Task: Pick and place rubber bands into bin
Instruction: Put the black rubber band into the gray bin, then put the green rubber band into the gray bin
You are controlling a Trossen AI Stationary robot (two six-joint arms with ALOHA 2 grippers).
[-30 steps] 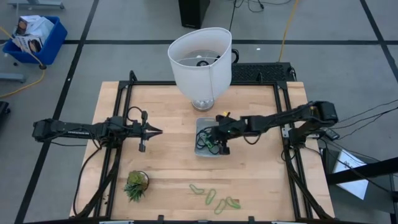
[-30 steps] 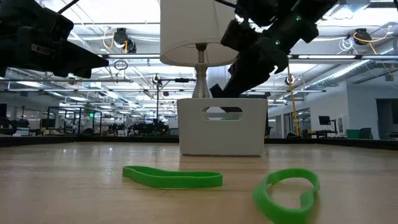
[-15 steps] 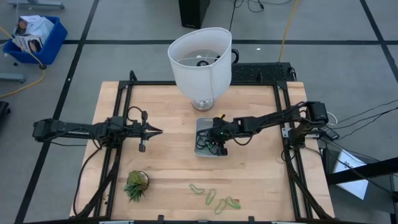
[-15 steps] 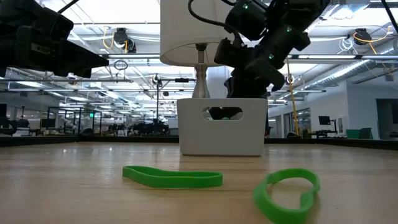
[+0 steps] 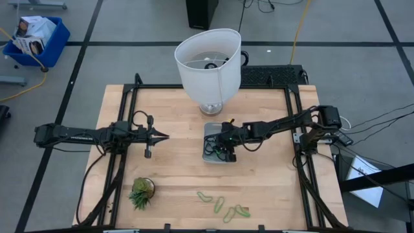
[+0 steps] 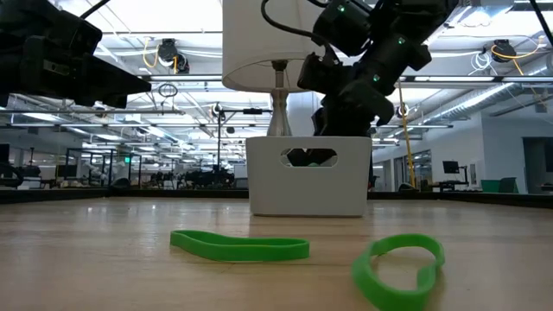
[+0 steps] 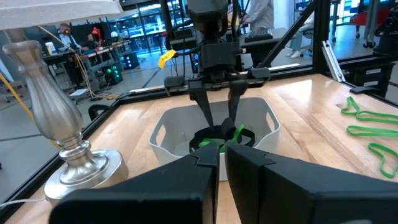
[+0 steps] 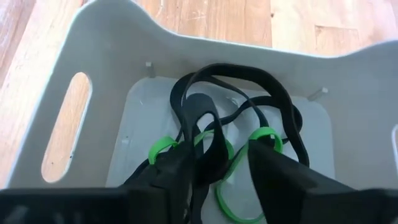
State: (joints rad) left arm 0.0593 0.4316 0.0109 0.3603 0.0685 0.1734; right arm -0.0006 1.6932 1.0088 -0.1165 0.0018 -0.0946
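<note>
- Broadly, the wooden table [image 5: 174, 116] carries a lampshade [image 5: 208, 61] at its far edge, a small plant [image 5: 141, 192] near the front left, and the bin [image 5: 208, 155] at its middle, just in front of the lamp's base.
- Reaching in from the table's right side, the right arm stretches nearly flat and turns its wrist downward, so the right gripper [image 5: 225, 150] dips inside the bin; the low view shows it [image 6: 333, 121] coming down over the bin's far rim.
- Well apart on the left side, the left gripper [image 5: 162, 136] waits above the table, pointing at the bin, its fingers drawn close with only a slit between them and nothing held.
- Inside the bin lie the rubber bands [image 8: 233, 118]: large dark loops tangled over small green ones on the tray floor.
- More green bands [image 5: 223, 204] remain on the table near the front edge, well apart from the bin, so the task is judged partly done.
- Narrowly parted, the right fingers [image 8: 273, 163] straddle a dark loop that runs between them; whether they pinch it cannot be told.
- To finish this drop well, the fingers should spread fully and lift straight up, so no floppy loop snags and rides out.
</note>
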